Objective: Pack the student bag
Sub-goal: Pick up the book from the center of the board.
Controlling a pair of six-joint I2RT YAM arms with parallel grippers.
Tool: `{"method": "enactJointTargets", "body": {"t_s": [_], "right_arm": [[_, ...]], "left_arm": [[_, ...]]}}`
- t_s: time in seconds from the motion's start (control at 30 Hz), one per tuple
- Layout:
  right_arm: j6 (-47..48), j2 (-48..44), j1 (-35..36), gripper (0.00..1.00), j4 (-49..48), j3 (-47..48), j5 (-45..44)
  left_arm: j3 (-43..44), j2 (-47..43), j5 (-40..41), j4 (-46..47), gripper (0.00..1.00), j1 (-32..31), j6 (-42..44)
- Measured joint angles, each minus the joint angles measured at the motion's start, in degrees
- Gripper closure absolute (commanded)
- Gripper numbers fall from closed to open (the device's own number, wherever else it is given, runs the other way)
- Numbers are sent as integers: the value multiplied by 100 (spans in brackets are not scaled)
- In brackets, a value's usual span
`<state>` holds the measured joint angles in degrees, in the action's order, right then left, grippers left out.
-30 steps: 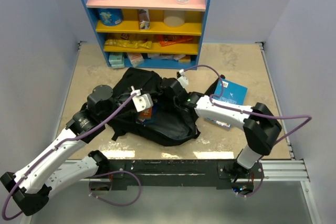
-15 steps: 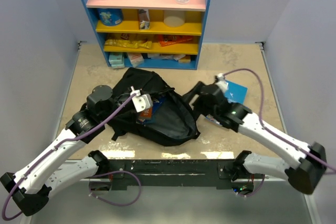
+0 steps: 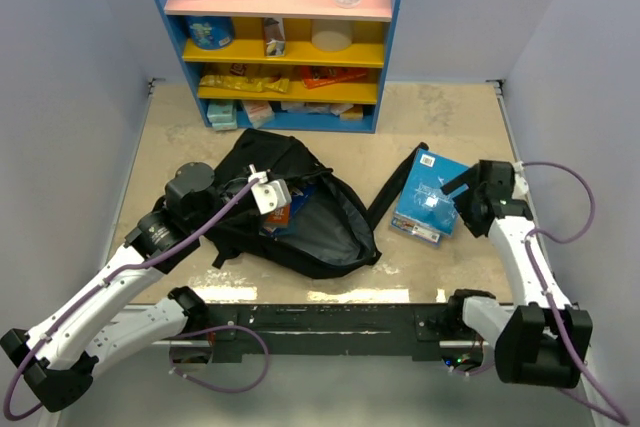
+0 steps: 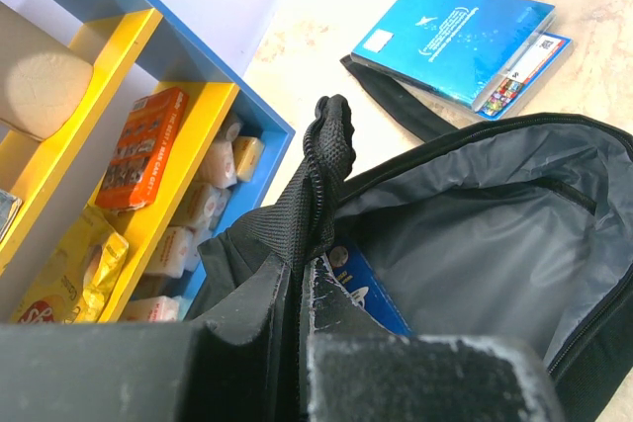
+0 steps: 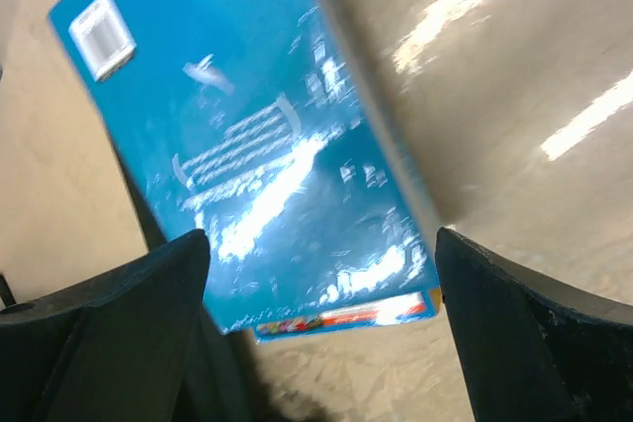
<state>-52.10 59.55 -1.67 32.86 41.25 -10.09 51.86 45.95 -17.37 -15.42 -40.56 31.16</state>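
Left fingers (image 4: 415, 382) clench the student bag (image 4: 475, 244) rim so its mouth gapes. A blue book (image 5: 257, 165) lies just below the released right fingers (image 5: 109, 333).

Student bag (image 3: 300, 212): matt black woven fabric, smooth grey lining; book (image 5: 257, 155): glossy blue cover; tabletop (image 3: 440, 117): mottled beige stone-look
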Motion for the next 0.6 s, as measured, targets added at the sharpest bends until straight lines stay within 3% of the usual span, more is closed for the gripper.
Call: {"method": "enactJointTargets", "body": {"t_s": [0.27, 0.6], "right_arm": [[557, 177, -1578, 1, -627, -553, 1093], [527, 846, -1714, 1, -1716, -1161, 2090]], "left_arm": [[-15, -31, 0, -4, 100, 0, -2], [-22, -48, 0, -7, 100, 0, -4]]}}
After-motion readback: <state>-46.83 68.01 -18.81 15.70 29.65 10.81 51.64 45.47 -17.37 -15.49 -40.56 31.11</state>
